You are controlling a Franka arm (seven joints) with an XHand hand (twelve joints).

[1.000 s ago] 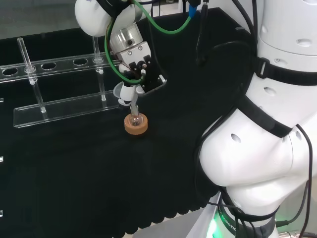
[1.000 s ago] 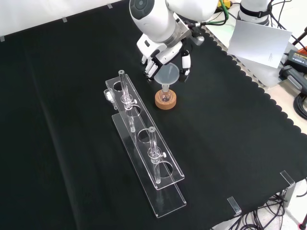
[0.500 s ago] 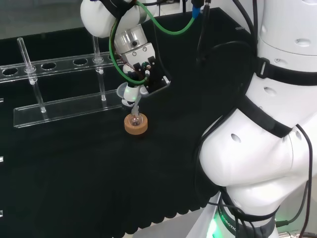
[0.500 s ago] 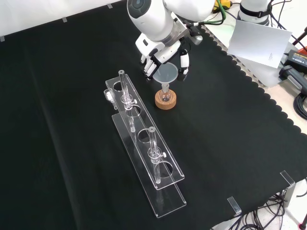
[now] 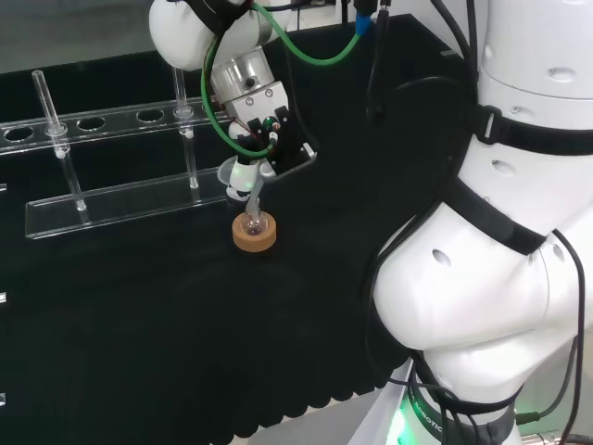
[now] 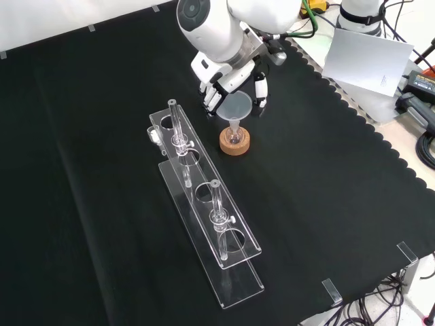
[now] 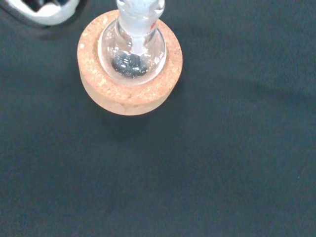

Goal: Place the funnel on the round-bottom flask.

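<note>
A small round-bottom flask [image 6: 234, 136] [image 5: 252, 224] [image 7: 132, 50] stands on a cork ring [image 6: 234, 144] [image 5: 253, 238] [image 7: 129, 84]. A clear funnel [image 6: 235, 106] [image 5: 235, 174] hangs just over it, its stem reaching into the flask's neck [image 7: 139, 14]. In the head view the funnel leans left. My hand [image 6: 228, 76] [image 5: 262, 125] comes down from above, with curled fingers [image 6: 211, 102] on one side of the funnel's bowl and the thumb [image 6: 261, 92] on the other. A blurred white part of the hand [image 7: 44, 9] shows beside the cork ring.
A long clear rack [image 6: 204, 204] [image 5: 111, 120] with two upright support rods [image 6: 178, 132] [image 6: 216, 204] stands close to the flask, on the left in the front view. The cloth's scalloped edge [image 6: 353, 129] runs along the right there.
The hand and wrist have shifted slightly left in the front view. The funnel and the flask stay almost where they were.
</note>
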